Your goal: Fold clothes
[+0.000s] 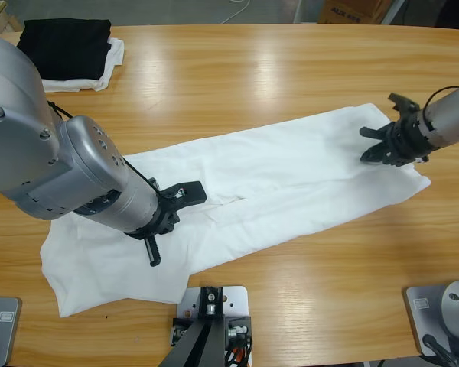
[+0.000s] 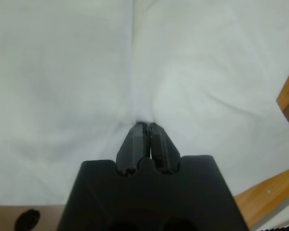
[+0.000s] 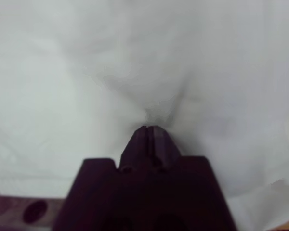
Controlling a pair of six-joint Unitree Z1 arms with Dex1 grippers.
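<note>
The clothes, a white T-shirt (image 1: 291, 183), lie as a long band running diagonally from the table's near left to its right side. My left gripper (image 1: 193, 191) rests on the band's left-middle part. In the left wrist view this gripper (image 2: 147, 126) is shut, with a pucker of white cloth (image 2: 62, 72) pinched at its tips. My right gripper (image 1: 367, 153) sits on the band's right end. The right wrist view shows that gripper (image 3: 149, 129) shut too, and the fabric (image 3: 62, 72) gathers into creases at its tips.
A folded black garment (image 1: 65, 46) lies on a smaller white cloth (image 1: 111, 65) at the back left corner. Bare wooden table (image 1: 291, 69) stretches behind the shirt. A cardboard box (image 1: 352, 9) stands beyond the far edge.
</note>
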